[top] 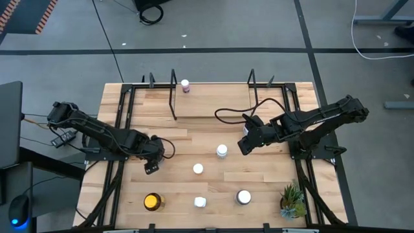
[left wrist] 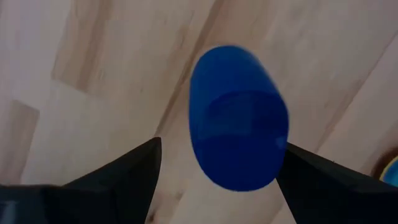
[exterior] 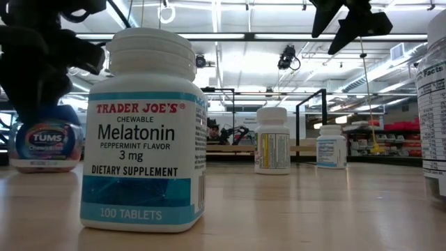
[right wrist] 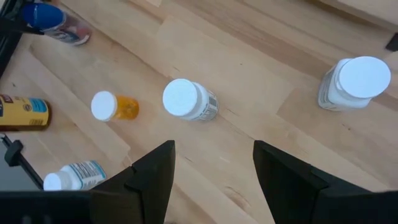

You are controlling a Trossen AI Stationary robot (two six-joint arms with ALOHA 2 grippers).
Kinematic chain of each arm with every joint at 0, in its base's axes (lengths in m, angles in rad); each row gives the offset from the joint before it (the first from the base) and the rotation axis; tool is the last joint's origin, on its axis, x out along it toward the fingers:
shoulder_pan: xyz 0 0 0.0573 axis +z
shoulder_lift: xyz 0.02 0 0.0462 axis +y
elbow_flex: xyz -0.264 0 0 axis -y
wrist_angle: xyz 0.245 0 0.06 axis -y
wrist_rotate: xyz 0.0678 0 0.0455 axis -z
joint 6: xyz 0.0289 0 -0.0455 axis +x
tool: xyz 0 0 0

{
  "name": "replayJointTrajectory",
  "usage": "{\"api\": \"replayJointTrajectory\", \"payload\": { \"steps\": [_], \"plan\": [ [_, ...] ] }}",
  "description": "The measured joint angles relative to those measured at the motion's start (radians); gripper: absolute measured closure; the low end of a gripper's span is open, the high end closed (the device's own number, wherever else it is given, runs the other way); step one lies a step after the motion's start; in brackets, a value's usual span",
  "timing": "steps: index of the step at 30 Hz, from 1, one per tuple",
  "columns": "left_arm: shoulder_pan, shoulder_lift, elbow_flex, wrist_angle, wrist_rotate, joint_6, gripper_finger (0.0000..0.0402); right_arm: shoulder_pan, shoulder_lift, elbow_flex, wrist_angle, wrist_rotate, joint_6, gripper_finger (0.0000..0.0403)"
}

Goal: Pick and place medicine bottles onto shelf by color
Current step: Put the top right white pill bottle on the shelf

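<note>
Both sets of jaws stand wide, we find: the left gripper (left wrist: 217, 180) spreads its fingers on either side of the blue-lidded bottle (left wrist: 237, 118) without touching it, and the right gripper (right wrist: 211, 171) hangs parted over bare wood, holding nothing.

We place everything from the shelf (top: 213, 103), the low light-wood board between black uprights at the far middle of the table (top: 116, 194). One small white-capped bottle with a reddish label (top: 185, 85) stands on the shelf near its left upright.

In front of the shelf and to its left the left gripper (top: 152, 162) hovers above the blue-lidded bottle. Just in front of the shelf's right end hangs the right gripper (top: 244, 145).

Farthest from the shelf, along the near edge, we see the amber-yellow bottle (top: 152, 202) at left, the melatonin bottle (top: 200, 202) in the middle and a wide white-capped bottle (top: 243, 197) to the right, with a small green potted plant (top: 292, 200) beyond it at the corner.

Between that row and the shelf stand a white-capped bottle (top: 222, 151) and the small orange bottle (top: 198, 169).
</note>
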Motion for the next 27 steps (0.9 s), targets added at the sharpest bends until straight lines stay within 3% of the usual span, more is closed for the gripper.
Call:
{"api": "replayJointTrajectory", "payload": {
  "steps": [13, 20, 27],
  "plan": [
    [0.000, 0.000, 0.000, 0.007, -0.051, 0.119, 0.0099, 0.000, 0.000, 0.000, -0.005, 0.007, -0.029, 0.0179],
    [0.000, 0.000, 0.000, 0.009, -0.051, 0.119, 0.0099, -0.014, 0.000, 0.000, -0.005, 0.091, -0.043, 0.0179],
    [0.000, 0.000, 0.008, 0.013, -0.052, 0.166, 0.0099, -0.091, 0.000, 0.000, -0.039, 0.041, -0.097, 0.0179]
  ]
}}
